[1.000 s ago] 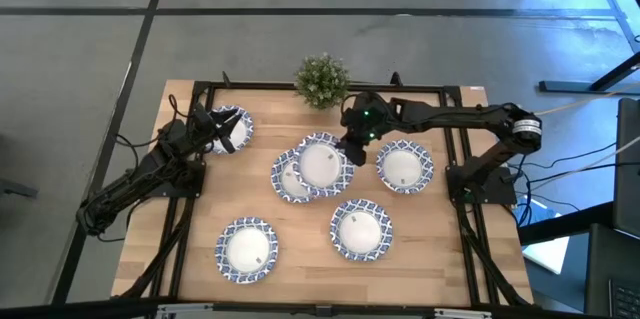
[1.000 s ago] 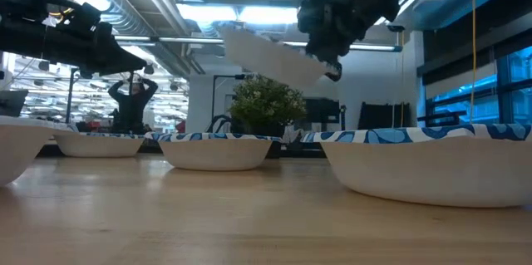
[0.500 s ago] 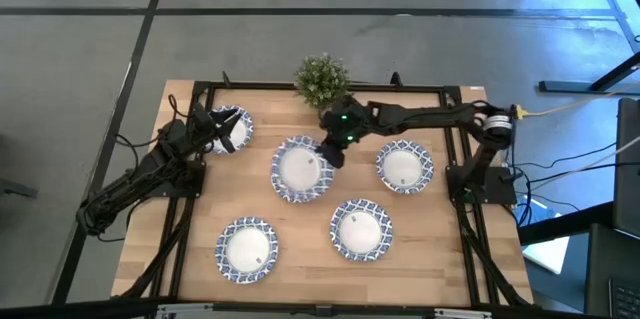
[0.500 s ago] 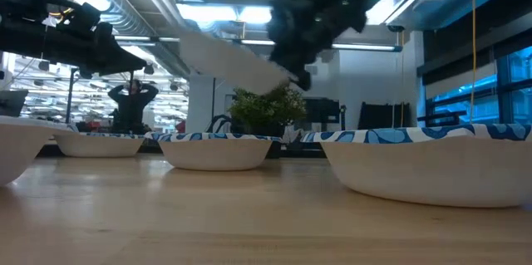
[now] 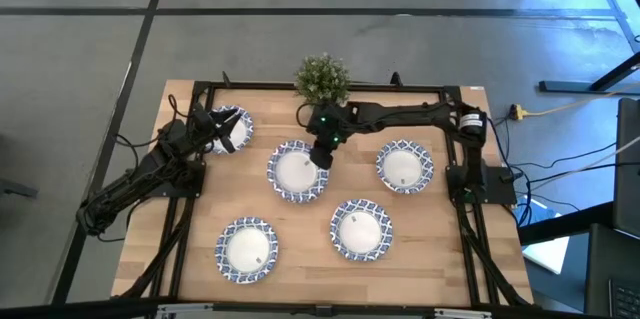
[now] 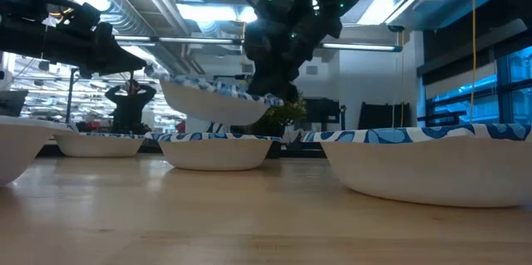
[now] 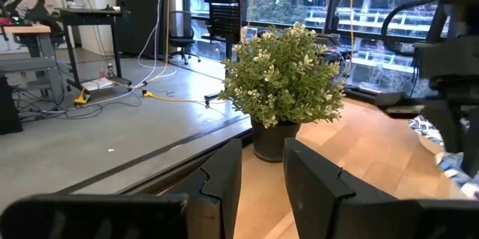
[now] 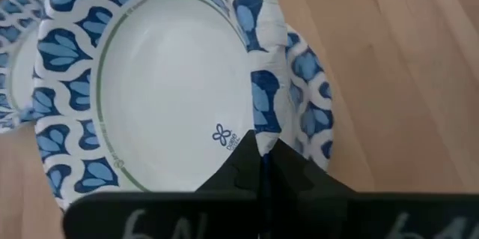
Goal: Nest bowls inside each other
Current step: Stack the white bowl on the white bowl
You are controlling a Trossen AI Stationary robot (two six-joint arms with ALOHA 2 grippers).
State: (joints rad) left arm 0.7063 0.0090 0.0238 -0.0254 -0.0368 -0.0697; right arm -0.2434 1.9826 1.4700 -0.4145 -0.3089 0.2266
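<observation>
The right gripper (image 5: 321, 152) is reaching across the table and carries a bowl (image 5: 297, 170) by its rim, directly above a second bowl (image 6: 215, 150) resting on the wood near the centre. In the low view the carried bowl (image 6: 214, 103) hangs clear of the lower one, roughly level, with a visible gap between them. To complete this placement well, the carried bowl should be centred over the lower bowl before descent, kept level so the rim bands meet evenly, and lowered until it seats; release only after it is seated, since a tilted drop could leave it perched on one edge or shift the lower bowl. In the right wrist view the fingers (image 8: 247, 165) are pressed together on the patterned rim, pinching it between them, with the lower bowl's rim (image 8: 314, 130) showing just beyond; the offset between the two rims appears small, though the overhead picture is too coarse to confirm it. Four other bowls lie apart on the table (image 5: 300, 249). The left gripper (image 5: 205, 129) waits near the far-left bowl (image 5: 232, 127), its fingers (image 7: 307, 183) spread and holding nothing, facing the potted plant (image 7: 283, 93).
</observation>
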